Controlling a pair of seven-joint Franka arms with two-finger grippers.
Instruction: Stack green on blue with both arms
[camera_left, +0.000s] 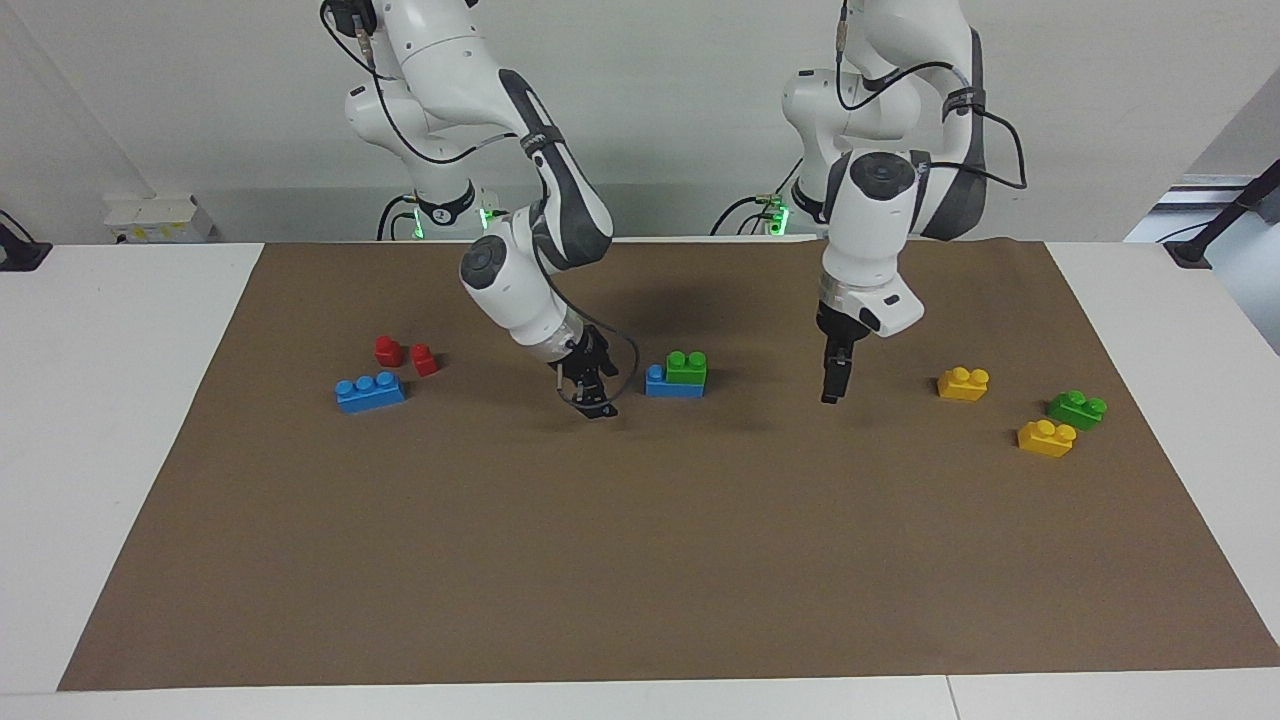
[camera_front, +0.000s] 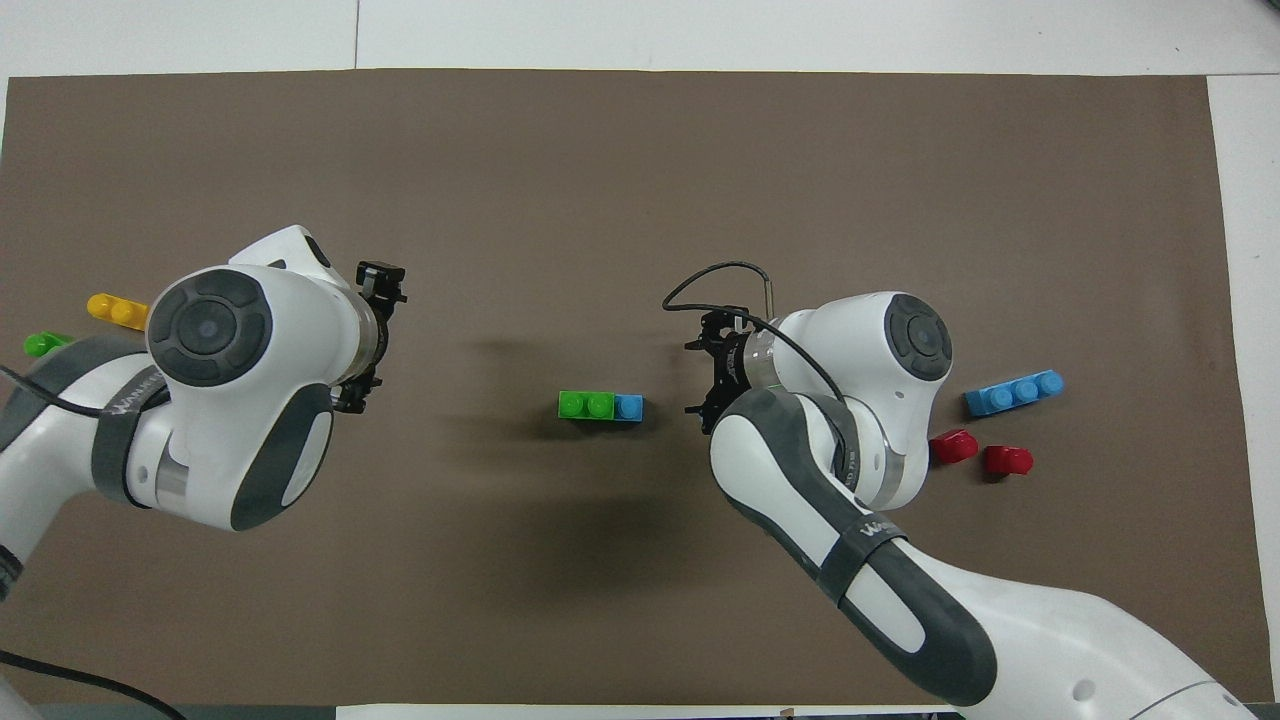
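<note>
At mid-mat, we see the green (camera_left: 687, 367) seated on the blue (camera_left: 672, 385), covering the end toward the left arm and leaving one blue stud bare toward the right arm. The stack rests on the brown mat of the surface (camera_left: 130, 420), free of both hands.

The right hand (camera_left: 597, 400) hangs low just beside the stack, tilted, on the side of the bare stud; its fingers are parted wide. The left hand (camera_left: 832, 388) hangs upright over bare mat, between the stack and a yellow brick (camera_left: 963, 383), its fingers fully open and holding nothing.

We judge the stacking done, so the remaining risk lies in the retreat. The right hand sits so close that a sideways swing could clip the blue and slide or topple the pair. If the green is only resting on the studs and not pressed home, a light knock could shake it off.

A second blue brick (camera_left: 370, 391), two red pieces (camera_left: 405, 354), a darker green brick (camera_left: 1077, 409) and another yellow (camera_left: 1046, 437) lie well apart toward the mat's ends.
</note>
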